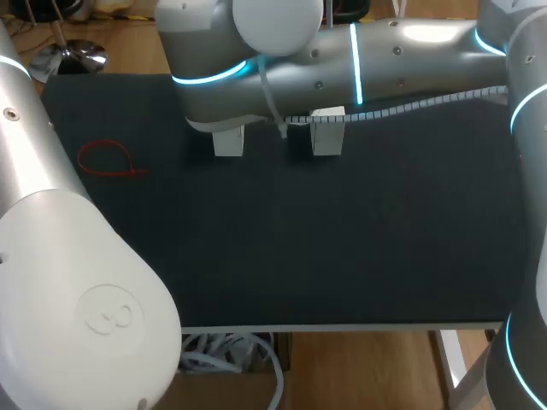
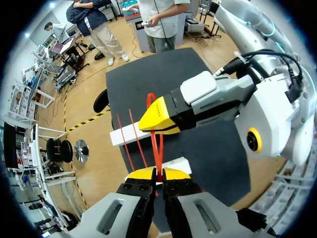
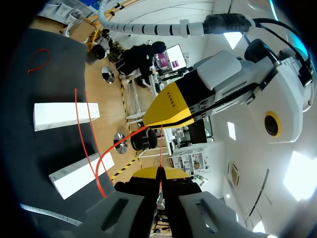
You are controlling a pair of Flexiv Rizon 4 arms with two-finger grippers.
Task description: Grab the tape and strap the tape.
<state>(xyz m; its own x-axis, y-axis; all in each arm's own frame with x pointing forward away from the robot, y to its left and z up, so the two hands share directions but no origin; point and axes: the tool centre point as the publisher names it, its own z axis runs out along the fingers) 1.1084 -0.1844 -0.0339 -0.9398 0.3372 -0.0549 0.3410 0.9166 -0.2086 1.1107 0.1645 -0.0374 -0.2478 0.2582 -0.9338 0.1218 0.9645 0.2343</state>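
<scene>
— Where was the red tape (image 2: pixel 157 148)?

— Up off the black worktop (image 1: pixel 342 248), strung between the two tools. The left tool (image 2: pixel 157 173) had its yellow tips pinched together on one end. The right tool (image 3: pixel 159 172) came in from the side, roughly at right angles to it, and was clamped on the same tape, which bowed out in a curve to one side.

— And beneath them?

— A white block (image 1: pixel 228 142) and a second white block (image 1: pixel 327 134) lay side by side, a little apart. Two loose red strips (image 2: pixel 125 140) rested across them like rails.

— Anything else red?

— A red loop (image 1: pixel 132 172), already cinched, lay flat near the worktop's left edge, well apart from the blocks.

— Could the tools be seen from above?

— No, the right arm (image 1: pixel 385 60) stretched across the far side and hid them.
</scene>
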